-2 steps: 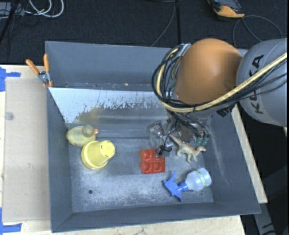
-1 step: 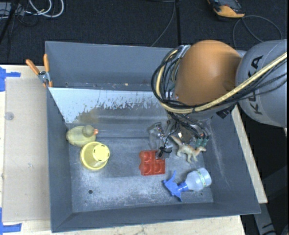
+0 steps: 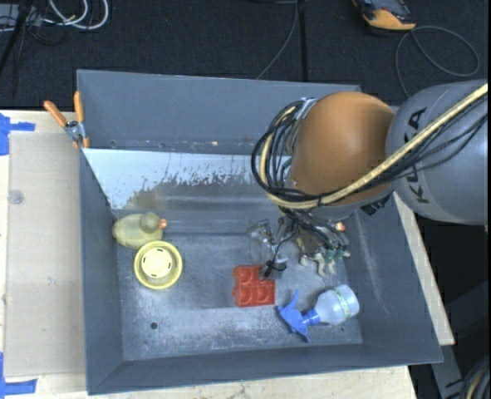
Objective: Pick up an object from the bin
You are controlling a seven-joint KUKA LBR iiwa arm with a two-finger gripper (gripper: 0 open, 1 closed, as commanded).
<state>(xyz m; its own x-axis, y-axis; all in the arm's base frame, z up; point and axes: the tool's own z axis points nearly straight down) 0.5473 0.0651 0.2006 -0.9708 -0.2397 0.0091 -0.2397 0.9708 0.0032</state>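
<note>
While the gripper (image 3: 297, 258) hangs low over the bin (image 3: 187, 123) floor at about 3 o'clock from the floor's centre, the step in hand is judged to be the approach: no object can be seen held in it. Whether it stands open or closed cannot be told, as the orange wrist cover (image 3: 341, 144) and the cable loops mask much of it from above.

Nearest objects:
- Red block (image 3: 253, 287): just beside the gripper, at its 7 o'clock. Squarish, flat, hard-looking plastic with a studded top.
- Small bottle (image 3: 335, 304): near the gripper, at its 5 o'clock, lying on its side. Translucent rounded body with a blue nozzle part (image 3: 293, 316) at one end.

Both are candidates; the gripper's target cannot be fixed from this view.

Further objects, well apart at 9 o'clock of the floor:
- Yellowish duck-shaped toy (image 3: 137, 229), rounded and probably soft.
- Yellow ring-shaped cup (image 3: 157, 265), just below the duck.

Next move, as a judgement: shift toward the chosen object, align across its narrow dimension, descend, close. The block offers flat parallel sides. The bottle's curved, smooth wall may roll or slip. The metal floor is grey, scuffed and speckled.
</note>
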